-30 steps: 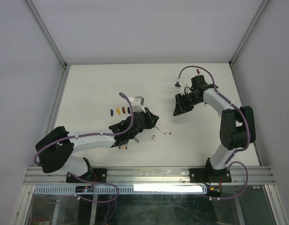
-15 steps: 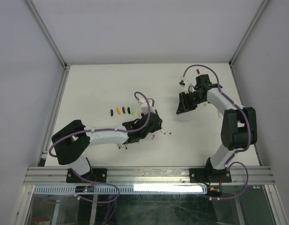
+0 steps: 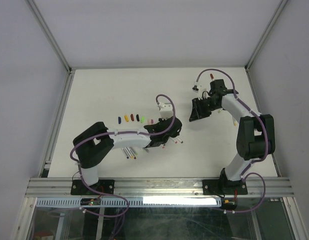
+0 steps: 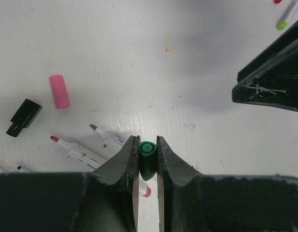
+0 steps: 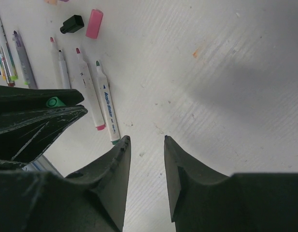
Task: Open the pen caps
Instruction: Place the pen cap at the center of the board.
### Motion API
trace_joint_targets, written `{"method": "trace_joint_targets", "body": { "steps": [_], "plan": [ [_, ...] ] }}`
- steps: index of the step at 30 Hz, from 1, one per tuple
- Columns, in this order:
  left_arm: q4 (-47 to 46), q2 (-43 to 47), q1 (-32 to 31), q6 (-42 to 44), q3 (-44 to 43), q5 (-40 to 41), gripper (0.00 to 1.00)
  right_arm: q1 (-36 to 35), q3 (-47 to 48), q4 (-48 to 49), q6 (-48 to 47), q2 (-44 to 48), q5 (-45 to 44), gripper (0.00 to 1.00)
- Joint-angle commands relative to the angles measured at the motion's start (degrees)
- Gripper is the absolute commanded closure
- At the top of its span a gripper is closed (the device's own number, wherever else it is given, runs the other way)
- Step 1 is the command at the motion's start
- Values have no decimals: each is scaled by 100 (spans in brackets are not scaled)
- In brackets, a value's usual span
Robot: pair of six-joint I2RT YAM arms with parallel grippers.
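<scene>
Swing rightward has carried left gripper (image 4: 147,141), pinching green cap (image 4: 148,158), nearer right gripper (image 5: 146,140), part-open and empty.

White arm links (image 3: 121,134), black joints (image 3: 252,140), purple cables (image 3: 210,70); scuffed black pincer fingers (image 5: 110,179).

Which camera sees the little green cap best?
The left wrist view: the green cap sits close up, pinched in the left gripper. The right wrist view shows only a green sliver of it; the top view doesn't show it.

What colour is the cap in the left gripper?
The cap is green; left wrist view shows it best.
</scene>
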State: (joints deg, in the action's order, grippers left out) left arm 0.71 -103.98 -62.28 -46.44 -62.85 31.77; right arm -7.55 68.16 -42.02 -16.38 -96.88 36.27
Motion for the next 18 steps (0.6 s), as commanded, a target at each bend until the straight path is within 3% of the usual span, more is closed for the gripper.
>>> {"method": "trace_joint_targets", "body": {
  "steps": [1, 18],
  "plan": [
    [340, -223, -3, 73, -481, 453, 100, 72, 101, 185, 39, 249, 34, 64],
    [783, -1023, 665, 384, -1099, 436, 99, 122, 92, 185, 39, 231, 83, 64]
  ]
}}
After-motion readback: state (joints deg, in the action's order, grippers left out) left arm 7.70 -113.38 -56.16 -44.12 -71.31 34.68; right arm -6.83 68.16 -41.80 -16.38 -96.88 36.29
